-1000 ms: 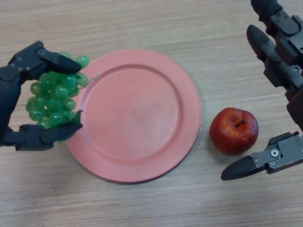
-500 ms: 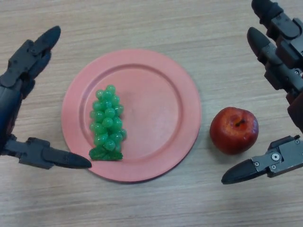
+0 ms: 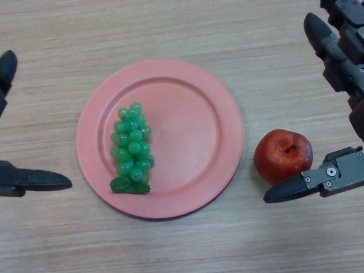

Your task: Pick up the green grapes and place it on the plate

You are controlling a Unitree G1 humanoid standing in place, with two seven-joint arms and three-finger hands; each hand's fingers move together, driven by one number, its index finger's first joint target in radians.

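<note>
1. Change: a second ago your left hand (image 3: 23, 181) had the grapes (image 3: 132, 148) pinched beside the plate (image 3: 193, 85). Now the grapes lie on the plate, let go, and the hand has pulled back to the view's left edge.
2. Meaning: the placement looks done. The bunch sits wholly on the plate, left of centre, leaf end toward the near rim, nothing holding it. No further grasp seems needed.
3. Left hand: only parts show, the thumb low at the left edge and one fingertip (image 3: 7, 65) higher up. They stand wide apart, so the fingers are spread and empty. The grapes are well apart from both, with the plate's left rim and bare tabletop (image 3: 170, 28) between.
4. Right hand (image 3: 333, 176): idle at the right edge, fingers spread, holding nothing. Its thumb tip lies just beside the red apple (image 3: 282, 156); you can't tell whether it touches.
5. The apple sits on the tabletop just right of the plate, off it. Leave it; it isn't part of the task.
</note>
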